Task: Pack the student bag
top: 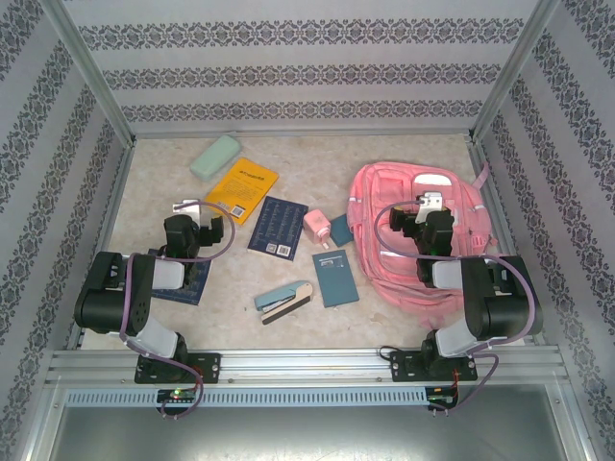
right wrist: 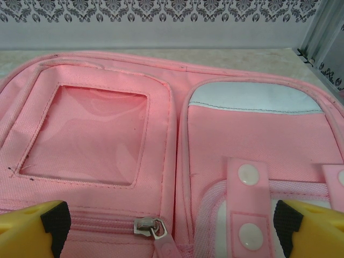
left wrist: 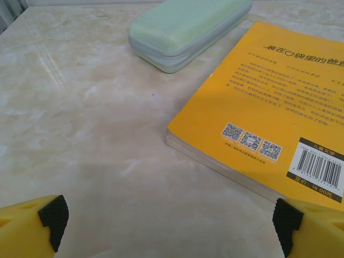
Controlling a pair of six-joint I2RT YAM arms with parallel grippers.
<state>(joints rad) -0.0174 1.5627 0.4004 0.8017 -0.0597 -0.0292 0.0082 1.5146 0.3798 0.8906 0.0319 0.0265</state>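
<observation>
The student bag [top: 370, 259] lies flat on the counter [top: 163, 163], front pockets upward. The right tool [right wrist: 171, 217] hangs directly over the bag, its jaws spread wide and empty, above a zip pull [right wrist: 154, 228]. Well to the left of the bag, the left tool [left wrist: 171, 215], equally wide and empty, hovers above bare counter, near an orange book [left wrist: 263, 102] and a green case [left wrist: 188, 29].

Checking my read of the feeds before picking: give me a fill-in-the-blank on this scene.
1. The left pincer and right pincer both stand ___.
2. The right pincer hovers over the ___ student bag.
3. The yellow book shows ___ QR codes on its cover.
Missing: open; pink; three.
</observation>
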